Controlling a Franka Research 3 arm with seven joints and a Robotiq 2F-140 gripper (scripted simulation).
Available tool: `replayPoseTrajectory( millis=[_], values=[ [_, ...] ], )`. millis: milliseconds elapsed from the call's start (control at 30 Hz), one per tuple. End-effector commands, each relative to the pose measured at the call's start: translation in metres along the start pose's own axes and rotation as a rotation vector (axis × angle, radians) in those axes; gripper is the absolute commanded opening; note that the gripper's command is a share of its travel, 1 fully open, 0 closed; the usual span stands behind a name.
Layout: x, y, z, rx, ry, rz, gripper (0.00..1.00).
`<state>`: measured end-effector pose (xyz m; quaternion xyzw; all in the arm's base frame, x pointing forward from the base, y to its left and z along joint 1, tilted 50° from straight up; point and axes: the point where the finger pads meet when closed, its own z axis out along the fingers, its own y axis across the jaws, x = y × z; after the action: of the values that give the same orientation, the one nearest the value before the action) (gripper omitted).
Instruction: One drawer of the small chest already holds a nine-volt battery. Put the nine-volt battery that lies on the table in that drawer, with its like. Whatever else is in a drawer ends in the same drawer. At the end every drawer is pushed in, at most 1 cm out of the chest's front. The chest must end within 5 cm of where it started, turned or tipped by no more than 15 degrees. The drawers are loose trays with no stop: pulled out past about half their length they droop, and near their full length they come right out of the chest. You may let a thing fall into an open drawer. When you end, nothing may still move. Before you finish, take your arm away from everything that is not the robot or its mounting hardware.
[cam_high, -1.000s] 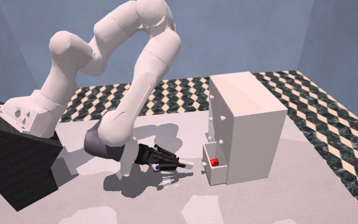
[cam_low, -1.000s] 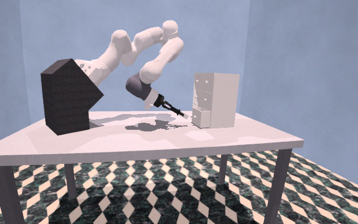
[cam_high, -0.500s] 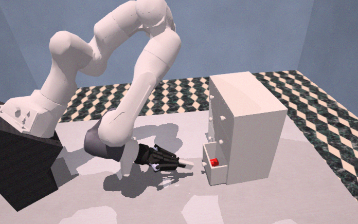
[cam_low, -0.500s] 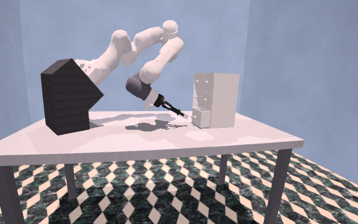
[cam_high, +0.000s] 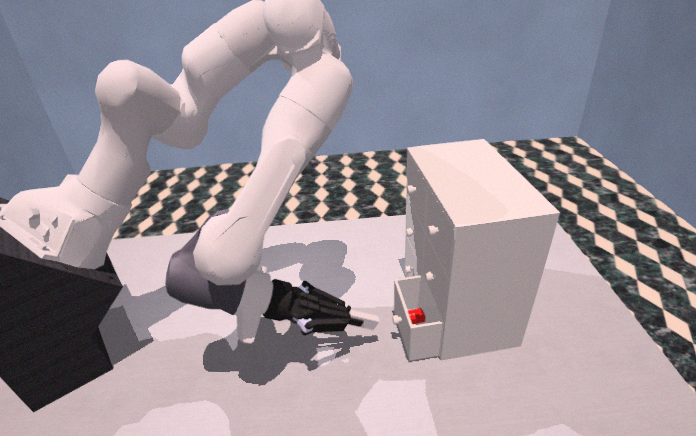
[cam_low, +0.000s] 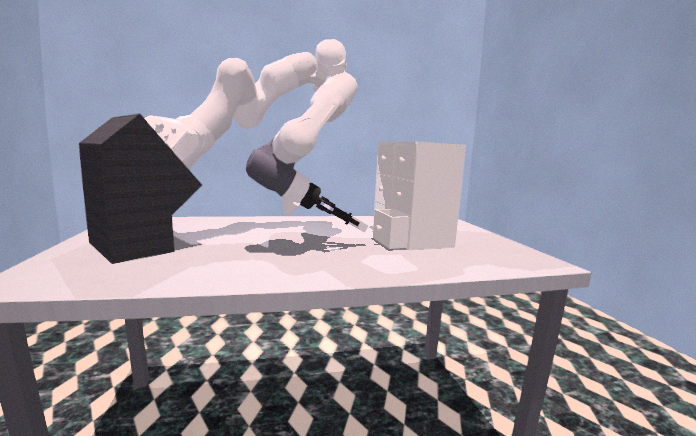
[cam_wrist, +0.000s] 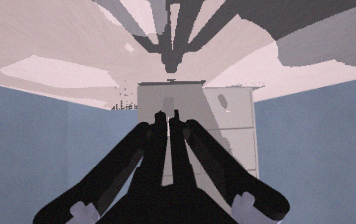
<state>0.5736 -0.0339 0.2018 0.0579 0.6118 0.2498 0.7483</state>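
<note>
Top view clock throughout. Your gripper is pressed together, nothing pinched, tips at 9 o'clock of the open bottom drawer, just short of its front. Looks like you're lined up for the closing push.

Risk: tips catch the knob or slide off it, so the drawer skews and jams. Push too low or off-center, same result. Tips riding over the front edge could press the loose tray down.

Red item, likely the battery, sits inside the drawer at 3 o'clock from your tips, beyond the front panel. You can't tell whether it's one battery or two, so check before closing. A hard shove could slide it.

Far right, the chest: push on past the drawer's seat and it could shift or turn. Go slow, then back off toward 9.
</note>
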Motion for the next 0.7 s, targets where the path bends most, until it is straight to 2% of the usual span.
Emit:
replayPoseTrajectory(
  millis=[0, 667],
  values=[
    [-0.001, 0.000, 0.003, 0.001, 0.002, 0.006, 0.00],
    [-0.013, -0.001, 0.025, 0.001, 0.002, 0.006, 0.00]
  ],
)
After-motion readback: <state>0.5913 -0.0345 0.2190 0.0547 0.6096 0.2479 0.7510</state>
